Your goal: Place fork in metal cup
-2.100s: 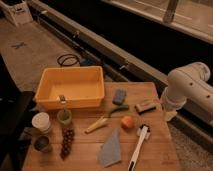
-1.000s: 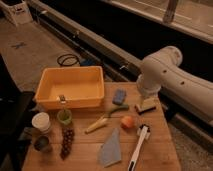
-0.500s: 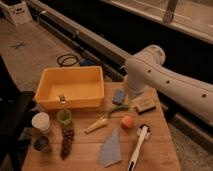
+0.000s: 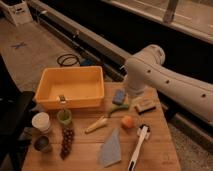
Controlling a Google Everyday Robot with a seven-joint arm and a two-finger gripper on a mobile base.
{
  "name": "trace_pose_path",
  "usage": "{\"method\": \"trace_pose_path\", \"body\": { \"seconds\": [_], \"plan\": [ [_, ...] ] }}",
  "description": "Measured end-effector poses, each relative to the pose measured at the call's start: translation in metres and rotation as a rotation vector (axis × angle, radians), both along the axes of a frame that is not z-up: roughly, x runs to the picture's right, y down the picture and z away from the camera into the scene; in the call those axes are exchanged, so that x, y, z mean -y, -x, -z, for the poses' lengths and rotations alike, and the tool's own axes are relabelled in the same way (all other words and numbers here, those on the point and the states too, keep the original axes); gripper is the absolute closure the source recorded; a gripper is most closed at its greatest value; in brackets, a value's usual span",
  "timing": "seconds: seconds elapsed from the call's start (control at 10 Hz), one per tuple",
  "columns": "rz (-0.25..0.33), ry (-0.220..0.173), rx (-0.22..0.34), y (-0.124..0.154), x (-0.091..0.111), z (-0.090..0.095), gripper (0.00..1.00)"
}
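The fork stands upright in the green cup, its glinting head up against the yellow bin's front wall. The metal cup sits at the table's front left corner, below the white cup. My white arm reaches in from the right. My gripper points down at the arm's end, high above the table, well right of the fork and the metal cup. The arm's shell hides most of it.
A yellow bin fills the table's back left. Dark grapes, a yellow banana-like piece, an orange fruit, a brown block, a blue cloth and a white-handled brush lie across the wooden table.
The arm has swung left from beyond the table's right edge until its end hangs high above the table. Nothing on the table has moved.
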State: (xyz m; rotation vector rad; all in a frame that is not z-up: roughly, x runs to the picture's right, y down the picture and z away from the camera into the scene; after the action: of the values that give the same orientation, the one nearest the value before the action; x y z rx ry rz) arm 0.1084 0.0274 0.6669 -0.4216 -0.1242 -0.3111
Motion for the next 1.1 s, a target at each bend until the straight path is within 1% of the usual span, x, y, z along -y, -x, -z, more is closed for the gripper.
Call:
{"method": "trace_pose_path", "body": {
  "seconds": [0.1,0.2,0.3,0.4,0.5,0.8,0.9,1.1],
  "plan": [
    [0.017,-0.028,0.008,0.011,0.013,-0.003,0.35],
    [0.029,-0.046,0.02,0.026,0.023,-0.005,0.35],
    [0.037,-0.056,0.031,0.038,0.03,-0.008,0.35],
    [0.047,-0.063,0.053,0.057,0.037,-0.013,0.35],
    [0.062,-0.065,0.093,0.085,0.045,-0.019,0.35],
    [0.111,-0.057,0.186,0.136,0.055,-0.026,0.35],
    [0.142,-0.055,0.234,0.164,0.06,-0.029,0.35],
    [0.182,-0.052,0.286,0.197,0.064,-0.031,0.35]
  ]
}}
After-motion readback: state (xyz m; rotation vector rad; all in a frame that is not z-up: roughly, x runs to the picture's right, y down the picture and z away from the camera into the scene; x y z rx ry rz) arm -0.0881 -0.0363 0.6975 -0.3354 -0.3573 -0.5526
